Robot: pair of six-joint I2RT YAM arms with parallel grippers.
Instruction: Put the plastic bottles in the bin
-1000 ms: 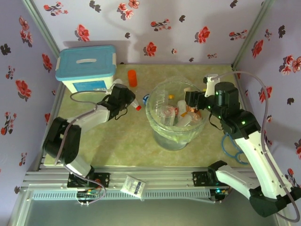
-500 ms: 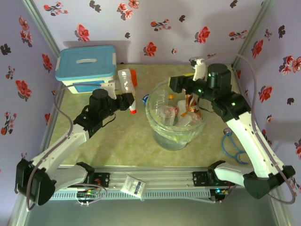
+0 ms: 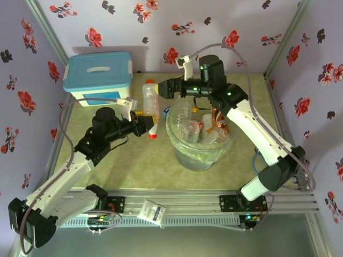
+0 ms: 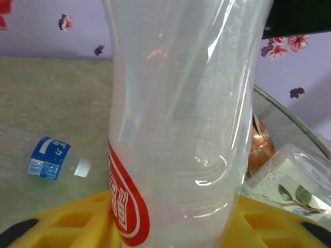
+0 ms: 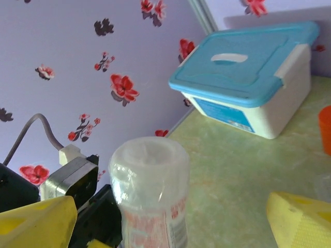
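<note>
My left gripper (image 3: 146,124) is shut on a clear plastic bottle (image 3: 150,104) with a red cap and a red label (image 4: 126,206). It holds the bottle just left of the bin, base up and cap down. My right gripper (image 3: 164,88) reaches in from over the bin and stands open. Its yellow fingers (image 5: 36,222) are wide apart on either side of the bottle's base (image 5: 150,165) without touching it. The see-through bin (image 3: 179,147) with its clear liner holds several bottles (image 3: 192,130). Another bottle with a blue label (image 4: 49,157) lies on the table by the bin.
A white box with a blue lid (image 3: 99,77) stands at the back left. A short orange cylinder (image 5: 326,129) is beside it. Blue cable loops (image 3: 262,166) lie right of the bin. A small packet (image 3: 151,210) rests on the front rail.
The left arm has lifted the red-capped bottle higher. The right arm has swung left from over the bin to the bottle's base, its jaws opening wider.
</note>
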